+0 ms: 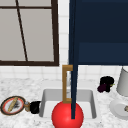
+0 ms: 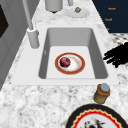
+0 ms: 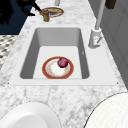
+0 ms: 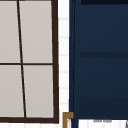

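Jar (image 2: 102, 93) not yet gripped — your left hand (image 2: 117, 56) hangs just beside it, fingers (image 2: 110, 54) spread wide, holding nothing. It stands upright on the worktop (image 2: 37, 100) between patterned plate (image 1: 12, 105) and sink (image 2: 27, 76). Right hand (image 1: 106, 83) is by the grey canister (image 1: 123, 82) — it holds a small dark purple thing.

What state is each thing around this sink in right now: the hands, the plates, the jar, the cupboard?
Left hand: beside the jar; fingers unclear.
Right hand: in the air over the counter, holding a small dark purple thing.
Jar: upright, lid on.
Plate in the sink: lying flat, a dark red ball on it.
Patterned plate: flat on the counter, something lying on it.
Cupboard door: swung open.
Tap: no water showing.
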Controlling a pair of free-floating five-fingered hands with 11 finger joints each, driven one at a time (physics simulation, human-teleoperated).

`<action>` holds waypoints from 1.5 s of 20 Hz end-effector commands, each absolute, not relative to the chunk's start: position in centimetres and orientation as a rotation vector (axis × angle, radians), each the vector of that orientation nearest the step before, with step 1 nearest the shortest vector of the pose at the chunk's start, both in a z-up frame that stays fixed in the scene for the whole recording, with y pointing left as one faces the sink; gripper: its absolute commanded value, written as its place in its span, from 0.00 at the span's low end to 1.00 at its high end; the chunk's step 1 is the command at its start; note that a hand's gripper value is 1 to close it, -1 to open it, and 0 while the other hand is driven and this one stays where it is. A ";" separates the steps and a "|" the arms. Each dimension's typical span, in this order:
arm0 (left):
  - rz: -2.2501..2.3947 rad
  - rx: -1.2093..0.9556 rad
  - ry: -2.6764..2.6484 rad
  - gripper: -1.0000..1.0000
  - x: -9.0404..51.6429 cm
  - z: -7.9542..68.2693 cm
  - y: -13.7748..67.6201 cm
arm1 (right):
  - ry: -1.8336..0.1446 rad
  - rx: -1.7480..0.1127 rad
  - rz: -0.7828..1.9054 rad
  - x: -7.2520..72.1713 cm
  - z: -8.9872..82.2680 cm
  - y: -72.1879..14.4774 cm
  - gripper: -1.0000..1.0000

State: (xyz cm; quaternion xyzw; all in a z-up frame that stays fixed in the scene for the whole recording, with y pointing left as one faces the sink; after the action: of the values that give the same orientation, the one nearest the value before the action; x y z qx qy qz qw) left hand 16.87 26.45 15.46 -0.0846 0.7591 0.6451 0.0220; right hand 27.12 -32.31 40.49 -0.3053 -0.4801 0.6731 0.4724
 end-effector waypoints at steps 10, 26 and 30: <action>1.999 -0.262 2.352 0.50 16.9 15.5 26.5 | -1.230 -0.809 1.578 21.1 49.0 -31.6 1.00; 1.999 -0.262 2.352 0.50 16.9 15.5 26.5 | -1.169 -0.921 1.620 15.4 58.7 -28.8 1.00; 1.999 -0.262 2.352 0.50 16.9 15.5 26.5 | -1.142 -0.927 1.602 15.3 61.3 -27.9 1.00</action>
State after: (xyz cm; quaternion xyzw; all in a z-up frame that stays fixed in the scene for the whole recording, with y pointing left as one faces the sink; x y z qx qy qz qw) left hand 16.87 26.45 15.46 -0.0846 0.7591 0.6451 0.0220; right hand 15.23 -28.45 59.40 -0.3403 -0.4796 0.6628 0.4637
